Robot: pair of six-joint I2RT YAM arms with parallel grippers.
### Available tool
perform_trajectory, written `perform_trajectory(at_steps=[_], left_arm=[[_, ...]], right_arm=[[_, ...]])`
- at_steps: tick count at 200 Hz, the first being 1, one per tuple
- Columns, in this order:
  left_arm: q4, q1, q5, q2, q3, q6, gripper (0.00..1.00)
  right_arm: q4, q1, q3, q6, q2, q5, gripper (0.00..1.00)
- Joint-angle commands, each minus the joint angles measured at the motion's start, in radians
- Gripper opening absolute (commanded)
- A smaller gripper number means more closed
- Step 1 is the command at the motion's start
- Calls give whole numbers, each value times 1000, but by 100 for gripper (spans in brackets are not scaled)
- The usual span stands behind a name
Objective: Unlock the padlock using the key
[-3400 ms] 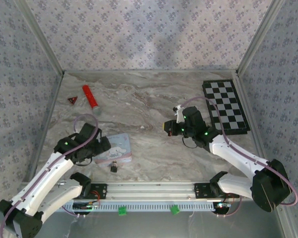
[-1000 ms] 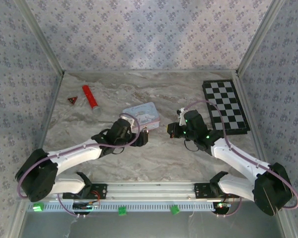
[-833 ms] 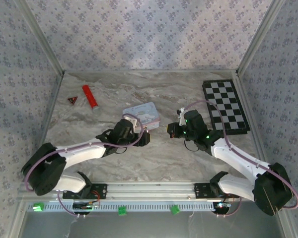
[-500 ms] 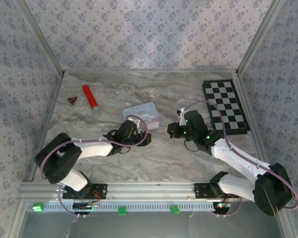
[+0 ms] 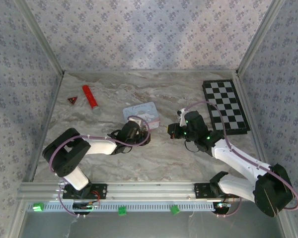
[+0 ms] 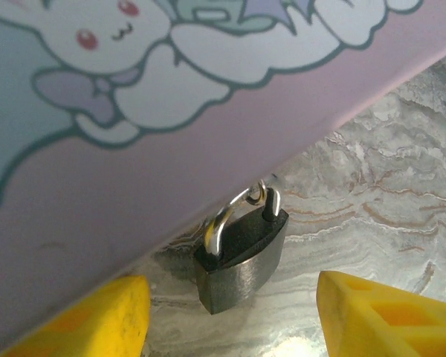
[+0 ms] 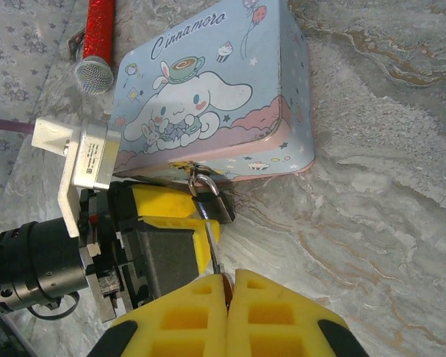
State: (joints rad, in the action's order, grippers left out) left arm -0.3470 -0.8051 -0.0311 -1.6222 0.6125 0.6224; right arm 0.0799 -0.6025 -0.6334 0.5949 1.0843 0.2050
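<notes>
The two arms reach from the near edge of the marble table [image 5: 164, 158] toward its middle. The left gripper [image 6: 230, 299] is opened partway. Its yellow fingers [image 6: 97, 323] stand on both sides of the padlock [image 6: 241, 253] and do not touch it. The padlock is a small dark metal block with a bright shackle. It rests on the table directly at the near side of the tin [image 7: 223, 97], between the open fingers. The shackle is closed into the body, and it seems to pass through a small ring at the edge of the tin.

The right gripper [image 7: 227, 279] is to the right of the left one, near it but apart from it. Its two yellow fingers are pressed together on the key [image 7: 212, 253], a thin dark sliver that comes out from between the fingertips. The tip of the key points at the bottom of the padlock but is still a few centimetres away from it, and higher up.

The tin is pale blue with a pink border and a printed cartoon rabbit. It lies flat behind both grippers.

Farther away on the left lies a red cylinder [image 5: 90, 96], and a small red triangle [image 5: 72, 100] is just beside it. On the far right lies a chessboard [image 5: 226, 106], well apart from the tin.
</notes>
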Motion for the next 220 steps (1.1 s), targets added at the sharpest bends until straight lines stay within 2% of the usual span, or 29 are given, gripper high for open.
perform_trajectory(at_steps=[1,21,47,220], left_arm=[[-74,14,-24,-37,40,10,61],[-128,39,23,-48,29,37,59],[-162,41,31,-59,26,32,57],[-234,57,23,-150,66,83,41]], right_arm=[[-8,-3,13,15,-18,-3,0],[-12,-3,14,18,-18,0,0],[-13,-3,14,17,-20,2,0],[-28,-8,31,26,-24,8,0]])
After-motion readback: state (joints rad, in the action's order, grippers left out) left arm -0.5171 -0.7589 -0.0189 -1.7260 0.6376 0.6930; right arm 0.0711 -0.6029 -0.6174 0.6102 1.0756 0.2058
